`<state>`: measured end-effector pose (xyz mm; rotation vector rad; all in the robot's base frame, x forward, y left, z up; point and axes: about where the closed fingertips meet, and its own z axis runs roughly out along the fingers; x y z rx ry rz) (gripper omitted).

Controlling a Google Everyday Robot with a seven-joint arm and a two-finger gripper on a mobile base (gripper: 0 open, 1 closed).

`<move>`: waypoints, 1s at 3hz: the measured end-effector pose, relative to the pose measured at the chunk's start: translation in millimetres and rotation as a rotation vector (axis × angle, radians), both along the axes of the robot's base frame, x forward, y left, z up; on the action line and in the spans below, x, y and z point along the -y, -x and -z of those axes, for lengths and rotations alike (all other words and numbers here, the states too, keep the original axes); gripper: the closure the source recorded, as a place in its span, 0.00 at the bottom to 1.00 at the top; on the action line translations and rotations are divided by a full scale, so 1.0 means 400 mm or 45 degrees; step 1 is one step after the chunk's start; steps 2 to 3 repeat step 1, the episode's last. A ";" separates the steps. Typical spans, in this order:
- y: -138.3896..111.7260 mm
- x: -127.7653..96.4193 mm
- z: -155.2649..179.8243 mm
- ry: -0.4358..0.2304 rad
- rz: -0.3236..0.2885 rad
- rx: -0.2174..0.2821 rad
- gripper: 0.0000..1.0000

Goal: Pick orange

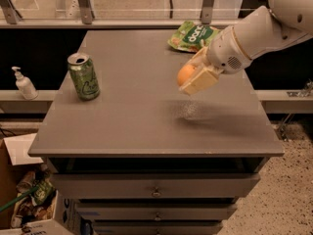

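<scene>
Item 1, nearest: a cardboard box [18, 150] of mixed clutter is sitting on the floor, below and to the left of the green can [84, 76].

Item 2: a grey drawer cabinet [156, 192] is standing under the can, its tabletop [132, 126] carrying the can near the left edge. The can is standing upright, with its top opened.

Item 3: the gripper [191, 76] is hanging to the right of the can, at about the can's depth on the tabletop and clear of the surface. A faint shadow [190, 110] is lying on the grey top beneath it. The white arm [259, 33] is reaching in from the upper right, sloping down and leftward toward the can, with its wrist angled so the cream fingers [203, 80] are pointing down-left. The fingers are clamping the orange [185, 75] between them, one in front and one behind.

Item 4: the orange is being held in the air, well to the right of the can and not touching the tabletop. It is showing as a small, round, smooth fruit, narrower than the can, with its right side hidden by the fingers.

Item 5: a white pump bottle [23, 83] is standing on a ledge to the left of the can.

Item 6, farthest: a green snack bag [193, 35] is lying flat on the tabletop, beyond the can and to its right, behind the gripper.
</scene>
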<state>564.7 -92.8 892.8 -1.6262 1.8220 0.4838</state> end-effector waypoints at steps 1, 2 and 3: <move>-0.003 -0.004 -0.013 -0.014 0.003 0.006 1.00; -0.003 -0.004 -0.013 -0.014 0.003 0.006 1.00; -0.003 -0.004 -0.013 -0.014 0.003 0.006 1.00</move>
